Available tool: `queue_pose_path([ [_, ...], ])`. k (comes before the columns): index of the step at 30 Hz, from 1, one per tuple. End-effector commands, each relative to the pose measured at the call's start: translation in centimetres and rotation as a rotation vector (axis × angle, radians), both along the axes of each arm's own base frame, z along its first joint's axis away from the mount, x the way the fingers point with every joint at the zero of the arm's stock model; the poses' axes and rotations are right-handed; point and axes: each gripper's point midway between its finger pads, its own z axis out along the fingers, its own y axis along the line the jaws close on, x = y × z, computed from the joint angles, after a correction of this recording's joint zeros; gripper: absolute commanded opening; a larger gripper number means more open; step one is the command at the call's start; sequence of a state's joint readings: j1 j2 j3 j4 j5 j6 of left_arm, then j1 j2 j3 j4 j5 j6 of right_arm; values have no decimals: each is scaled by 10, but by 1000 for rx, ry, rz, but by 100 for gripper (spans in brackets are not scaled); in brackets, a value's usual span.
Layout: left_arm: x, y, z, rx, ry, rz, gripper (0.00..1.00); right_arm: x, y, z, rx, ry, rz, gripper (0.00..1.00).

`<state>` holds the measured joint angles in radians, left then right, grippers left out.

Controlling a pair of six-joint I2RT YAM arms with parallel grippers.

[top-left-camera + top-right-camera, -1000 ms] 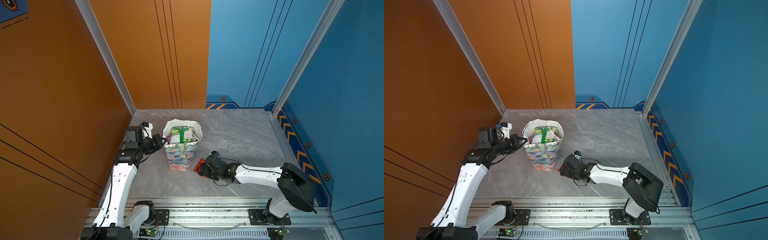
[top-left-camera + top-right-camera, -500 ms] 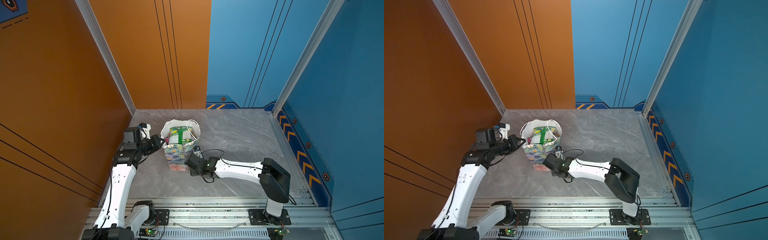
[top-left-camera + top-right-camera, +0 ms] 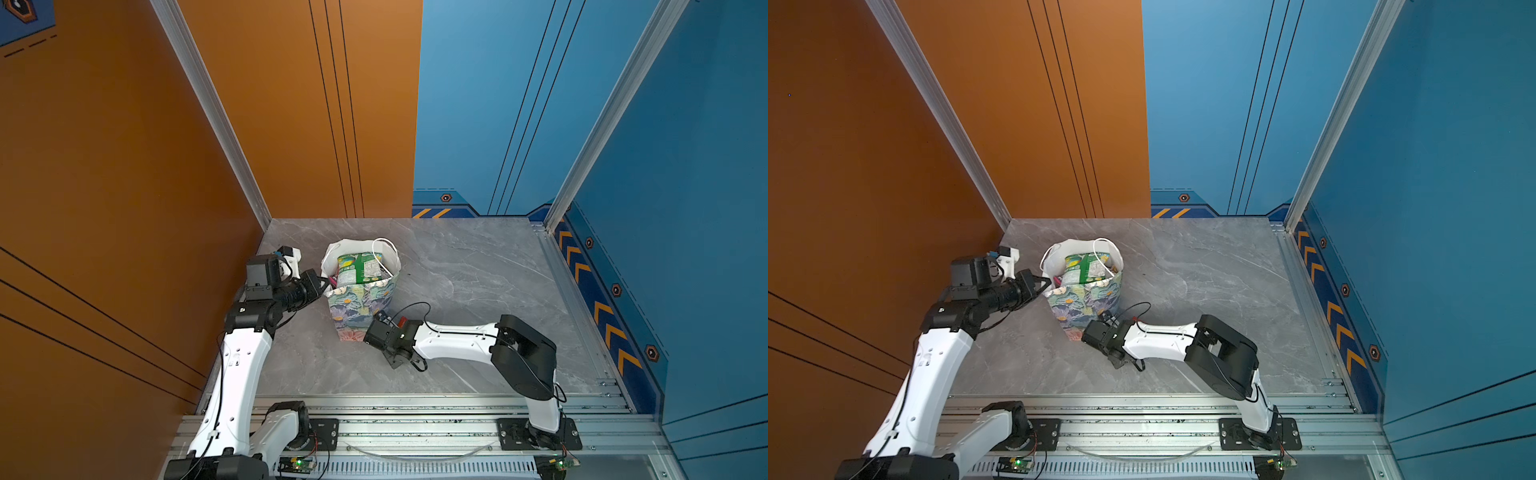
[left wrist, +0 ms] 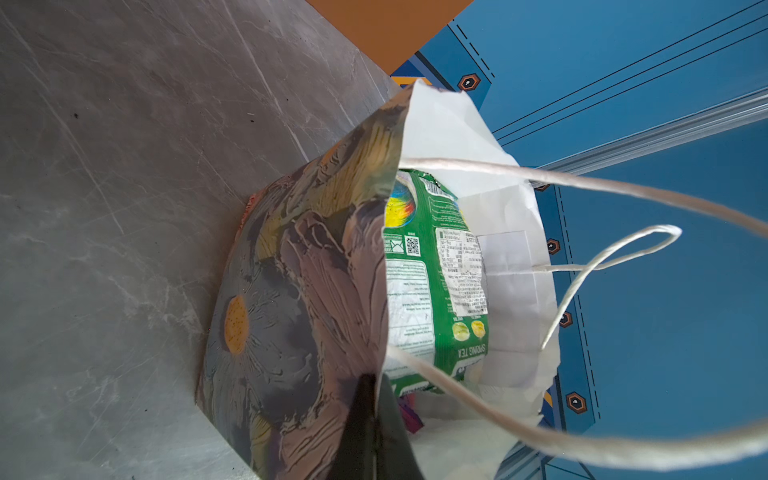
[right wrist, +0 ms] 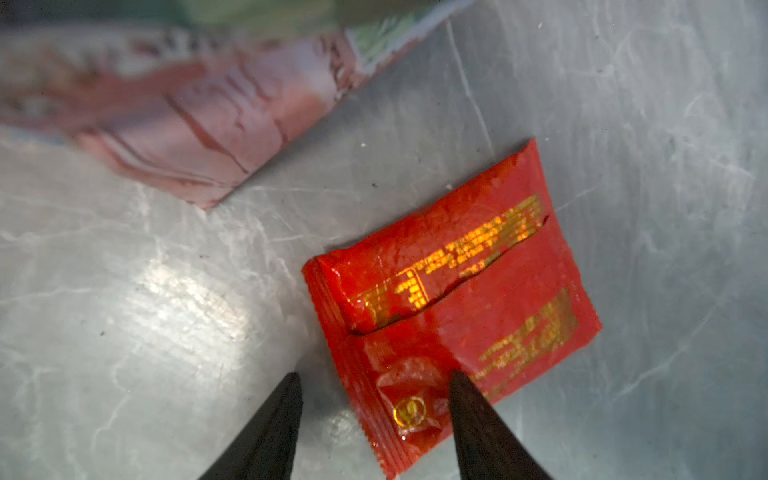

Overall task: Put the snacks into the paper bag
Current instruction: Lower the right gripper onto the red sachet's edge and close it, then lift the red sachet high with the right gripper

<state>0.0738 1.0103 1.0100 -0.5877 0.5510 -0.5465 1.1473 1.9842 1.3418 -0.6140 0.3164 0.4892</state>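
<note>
Right gripper (image 5: 374, 374) hangs low, jaws apart, over a corner of the red packet (image 5: 453, 299), which lies flat on the table (image 3: 478, 270) just beside the bag (image 3: 359, 307). Left gripper (image 4: 370, 386) pinches the bag's rim; green packet (image 4: 432, 270) stands inside.

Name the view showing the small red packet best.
Right wrist view: the red packet lies flat, close, print visible. Both top views show at most a red sliver by the right arm; the left wrist view, nothing.
</note>
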Motion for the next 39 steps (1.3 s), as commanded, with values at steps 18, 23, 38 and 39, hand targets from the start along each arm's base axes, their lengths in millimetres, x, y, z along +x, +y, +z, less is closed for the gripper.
queue_pose_path([
  [18, -5, -3, 7, -11, -34, -29, 2, 12, -22, 1, 65, 7, -71, 8],
  [23, -5, -4, 9, -13, -36, -30, 2, 10, -30, 14, 130, -7, -106, 0],
  [38, -5, -5, 11, -20, -36, -28, 2, 42, -79, 119, 470, -72, -318, 0],
  [39, -5, -5, 11, -21, -37, -28, 2, 47, -84, 130, 496, -87, -330, 0],
])
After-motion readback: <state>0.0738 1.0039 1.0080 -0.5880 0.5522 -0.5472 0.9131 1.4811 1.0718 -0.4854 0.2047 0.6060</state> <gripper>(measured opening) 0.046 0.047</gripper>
